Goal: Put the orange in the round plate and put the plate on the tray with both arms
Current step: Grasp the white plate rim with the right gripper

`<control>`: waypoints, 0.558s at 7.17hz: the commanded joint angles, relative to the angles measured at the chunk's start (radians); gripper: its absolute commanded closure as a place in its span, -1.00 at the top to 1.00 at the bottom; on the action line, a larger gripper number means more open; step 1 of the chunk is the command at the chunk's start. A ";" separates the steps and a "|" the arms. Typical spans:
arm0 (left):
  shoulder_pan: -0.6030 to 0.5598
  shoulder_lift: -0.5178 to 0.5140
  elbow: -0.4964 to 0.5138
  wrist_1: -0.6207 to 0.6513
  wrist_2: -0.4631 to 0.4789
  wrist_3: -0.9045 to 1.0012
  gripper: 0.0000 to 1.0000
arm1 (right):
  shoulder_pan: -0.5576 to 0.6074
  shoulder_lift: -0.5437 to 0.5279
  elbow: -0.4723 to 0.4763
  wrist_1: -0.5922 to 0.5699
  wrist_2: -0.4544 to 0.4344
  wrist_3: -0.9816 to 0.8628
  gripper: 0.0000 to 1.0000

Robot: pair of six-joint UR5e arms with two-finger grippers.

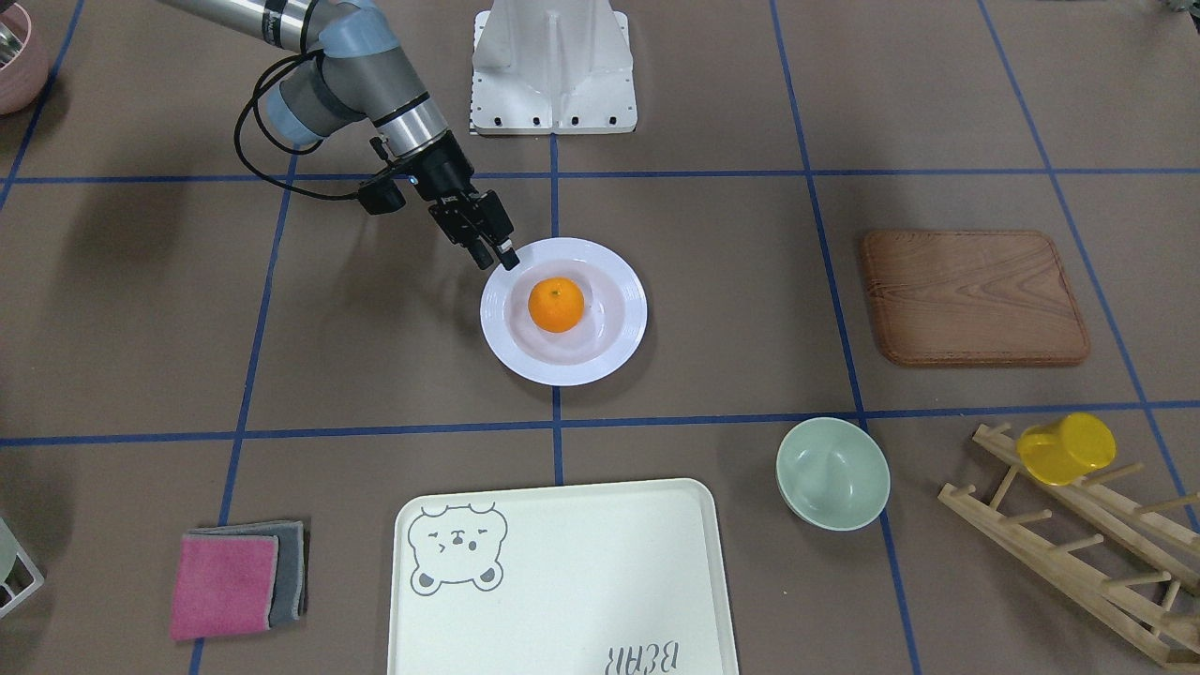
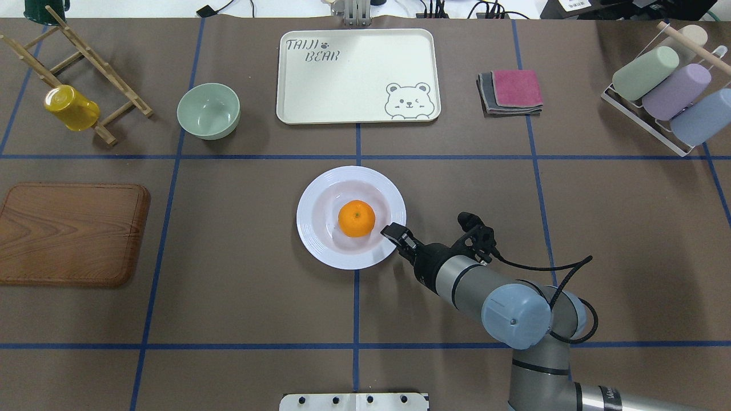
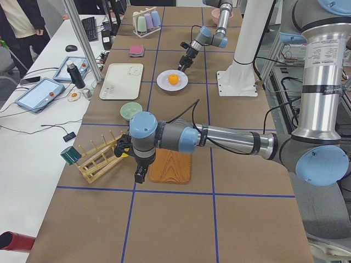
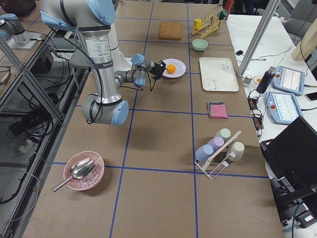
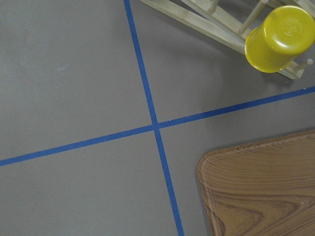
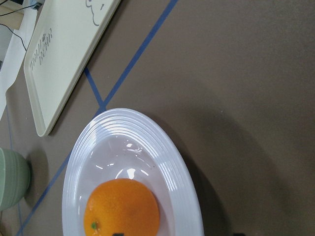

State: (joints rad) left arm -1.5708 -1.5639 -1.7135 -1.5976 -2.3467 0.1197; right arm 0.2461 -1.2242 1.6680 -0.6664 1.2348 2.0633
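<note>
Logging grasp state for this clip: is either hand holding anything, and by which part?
Nothing held. The right hand sits open at the round plate rim; nothing shows in the left hand.

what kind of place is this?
Probably a robotics lab: blue tape grid on the table, left arm and right arm, teach pendants on a side desk.
</note>
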 commanded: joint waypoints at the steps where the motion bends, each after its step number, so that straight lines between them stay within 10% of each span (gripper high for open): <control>1: 0.000 0.001 0.000 -0.001 0.001 0.000 0.96 | -0.001 0.011 -0.020 -0.001 -0.015 0.017 0.14; 4: 0.000 0.002 0.000 -0.001 0.001 -0.002 0.97 | -0.001 0.047 -0.056 -0.002 -0.029 0.021 0.06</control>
State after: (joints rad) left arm -1.5708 -1.5627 -1.7135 -1.5984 -2.3455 0.1187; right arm 0.2454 -1.1903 1.6317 -0.6686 1.2083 2.0827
